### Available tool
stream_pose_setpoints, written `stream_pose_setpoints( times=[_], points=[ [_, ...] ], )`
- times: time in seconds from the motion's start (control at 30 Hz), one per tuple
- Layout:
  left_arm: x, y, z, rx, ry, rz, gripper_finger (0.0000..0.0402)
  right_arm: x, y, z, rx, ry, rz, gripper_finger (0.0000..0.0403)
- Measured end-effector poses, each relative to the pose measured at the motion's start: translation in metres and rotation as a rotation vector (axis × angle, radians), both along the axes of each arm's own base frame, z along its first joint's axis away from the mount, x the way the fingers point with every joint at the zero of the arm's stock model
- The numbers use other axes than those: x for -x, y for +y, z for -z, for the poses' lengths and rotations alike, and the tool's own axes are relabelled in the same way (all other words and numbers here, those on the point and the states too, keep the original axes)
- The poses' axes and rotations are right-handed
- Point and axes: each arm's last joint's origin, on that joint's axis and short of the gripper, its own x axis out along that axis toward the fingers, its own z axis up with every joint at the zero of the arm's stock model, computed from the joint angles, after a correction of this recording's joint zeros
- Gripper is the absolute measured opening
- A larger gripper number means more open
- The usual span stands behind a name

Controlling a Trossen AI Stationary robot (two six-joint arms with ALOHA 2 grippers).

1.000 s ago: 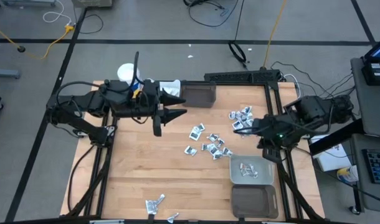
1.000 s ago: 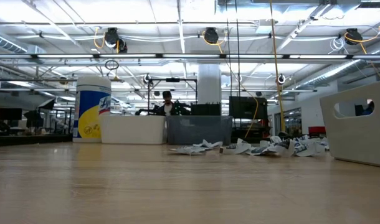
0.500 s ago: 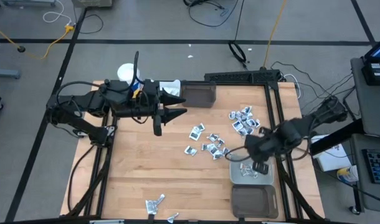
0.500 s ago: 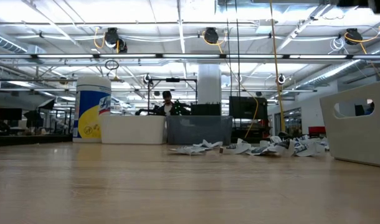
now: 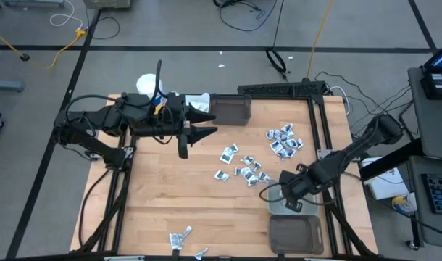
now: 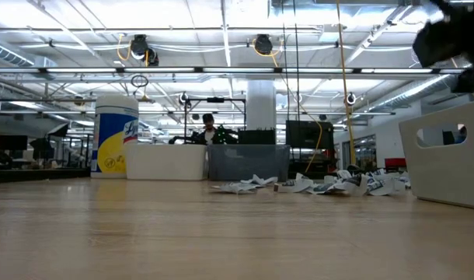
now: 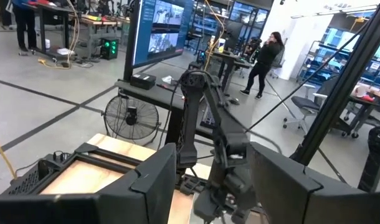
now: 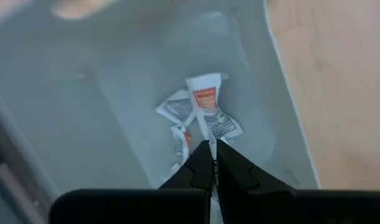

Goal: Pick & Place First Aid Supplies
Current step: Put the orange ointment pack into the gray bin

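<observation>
R gripper (image 8: 213,163) is being held over the grey bin (image 8: 109,93), pinched shut on a packet (image 8: 205,112); it's best let go low. L gripper (image 5: 203,123) is being kept half-open, w/ nothing in it.

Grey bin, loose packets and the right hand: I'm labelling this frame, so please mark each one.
grey bin (image 8: 103,118): right wrist view, bare floor of the bin.
loose packets (image 5: 244,171): high view, middle of the central scatter on the table.
right hand (image 8: 213,155): right wrist view, between its shut fingertips.

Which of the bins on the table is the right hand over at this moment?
The right hand is over the light grey bin at the table's right, with packets in it, not the dark bin beside it or the far one.
</observation>
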Motion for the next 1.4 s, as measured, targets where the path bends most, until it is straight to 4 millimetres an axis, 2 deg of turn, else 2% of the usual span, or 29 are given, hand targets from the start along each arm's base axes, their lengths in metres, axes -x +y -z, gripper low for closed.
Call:
stream_pose_setpoints(
  times=[0.17,0.4,0.53,0.77,0.87,1.0,1.1,1.23,1.3,1.4],
  points=[
    [0.000,0.000,0.000,0.000,0.000,0.000,0.0200,0.006,-0.003,0.024,-0.034,0.015,0.005,0.0000],
    [0.000,0.000,0.000,-0.004,0.000,0.000,0.0200,0.005,-0.004,0.028,-0.058,0.016,0.015,0.0010],
    [0.000,0.000,0.000,-0.003,0.000,0.001,0.0200,0.004,-0.005,0.028,-0.084,0.030,0.013,0.0050],
    [0.000,0.001,0.000,0.007,-0.001,-0.003,0.0200,0.003,-0.007,0.028,-0.093,0.034,0.014,0.0161],
    [0.000,0.001,0.000,0.008,-0.001,-0.003,0.0200,0.003,-0.007,0.028,-0.105,0.041,0.012,0.0186],
    [0.000,0.001,0.000,0.008,-0.001,-0.003,0.0200,0.004,-0.008,0.026,-0.112,0.029,0.013,0.0200],
    [0.000,0.001,0.000,0.008,-0.001,-0.003,0.0200,0.003,-0.010,0.015,-0.132,-0.007,0.024,0.0199],
    [0.000,0.001,0.000,0.007,-0.001,-0.003,0.0200,-0.004,-0.015,-0.012,-0.178,-0.137,0.044,0.0189],
    [0.000,0.001,0.000,0.007,-0.001,-0.003,0.0200,-0.009,-0.019,-0.029,-0.183,-0.245,0.055,0.0183],
    [0.000,0.001,0.000,0.007,-0.001,-0.003,0.0200,-0.020,-0.027,-0.060,-0.197,-0.499,0.057,0.0177]
  ],
)
